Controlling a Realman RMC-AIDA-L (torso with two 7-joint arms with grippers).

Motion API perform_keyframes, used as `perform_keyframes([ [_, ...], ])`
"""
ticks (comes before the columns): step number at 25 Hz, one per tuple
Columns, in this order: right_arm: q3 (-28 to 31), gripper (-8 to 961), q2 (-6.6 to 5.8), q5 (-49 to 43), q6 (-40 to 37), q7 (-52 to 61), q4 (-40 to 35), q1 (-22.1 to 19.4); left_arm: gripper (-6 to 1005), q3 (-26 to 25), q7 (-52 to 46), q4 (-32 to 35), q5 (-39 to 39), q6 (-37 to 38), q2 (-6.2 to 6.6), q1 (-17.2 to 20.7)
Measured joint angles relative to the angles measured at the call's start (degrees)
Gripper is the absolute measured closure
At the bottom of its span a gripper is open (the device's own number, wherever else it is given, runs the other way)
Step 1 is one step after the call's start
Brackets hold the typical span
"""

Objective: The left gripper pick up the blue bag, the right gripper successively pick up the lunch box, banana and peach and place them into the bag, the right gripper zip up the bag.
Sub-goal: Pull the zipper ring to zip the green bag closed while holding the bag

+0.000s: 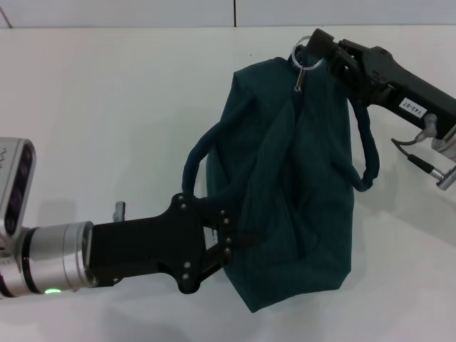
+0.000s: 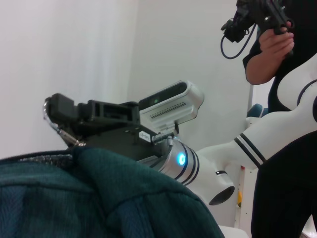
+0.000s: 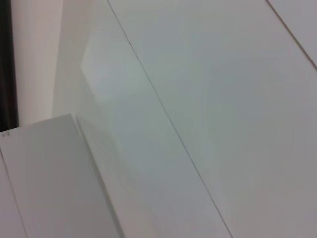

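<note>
At lower left the left pincer (image 1: pixel 226 246) clamps the blue bag (image 1: pixel 292 192), while at upper right the right pincer (image 1: pixel 311 48) pinches its ring zip pull (image 1: pixel 305 51).

- Bench (image 1: pixel 92 107): bare white surface on the robot's left of the bag, and in front of it; free room for a claw to pass there.
- Blue bag (image 1: pixel 292 185): bulky mass at mid-bench, blocking the middle.
- Left claw (image 1: pixel 226 244): clamped on the bag's near left side, its arm filling the near-left approach.
- Right claw (image 1: pixel 317 51): at the bag's far end, pinching the ring pull (image 1: pixel 303 50); its arm bars the far-right corner.
- Handle loops (image 1: pixel 365 153): one stands out on the bag's right, another arches on its left above the left claw; both could snag.
- Narrow bare strip lies right of the bag, under the right arm.
</note>
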Motion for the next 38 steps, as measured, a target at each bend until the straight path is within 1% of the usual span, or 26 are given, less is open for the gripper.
perform_keyframes([
  [9, -0.1, 947, -0.03, 0.0, 1.4, 0.0, 0.0, -0.4, 871, 0.6, 0.8, 0.0, 0.0, 1.7, 0.31, 0.6],
  [15, 0.0, 947, -0.05, 0.0, 1.5, -0.1, 0.0, -0.5, 857, 0.7, 0.9, 0.0, 0.1, 1.7, 0.28, 0.9],
  [25, 0.1, 947, -0.06, 0.2, -0.5, 0.0, -0.3, -1.0, 834, 0.4, 1.1, 0.0, 0.0, 1.2, 0.20, 1.1],
  [27, 0.1, 947, -0.06, 0.4, -1.0, 0.5, -0.3, -1.1, 830, -0.3, 1.3, -0.2, -0.7, 0.3, 0.16, 1.6],
  [32, 0.1, 948, -0.05, 0.5, -2.1, 1.2, -0.3, -1.2, 818, -4.7, 1.4, -0.6, -3.6, -3.2, -0.02, 3.7],
  [35, -0.2, 948, -0.05, 0.2, -3.4, 1.2, -0.3, -1.1, 811, -5.7, 1.5, -0.6, -4.5, -4.0, 0.04, 4.9],
  [38, -0.4, 948, -0.05, -0.1, -3.8, 1.3, -0.5, -0.8, 804, -8.0, 1.5, -0.5, -6.2, -3.5, -0.02, 6.8],
])
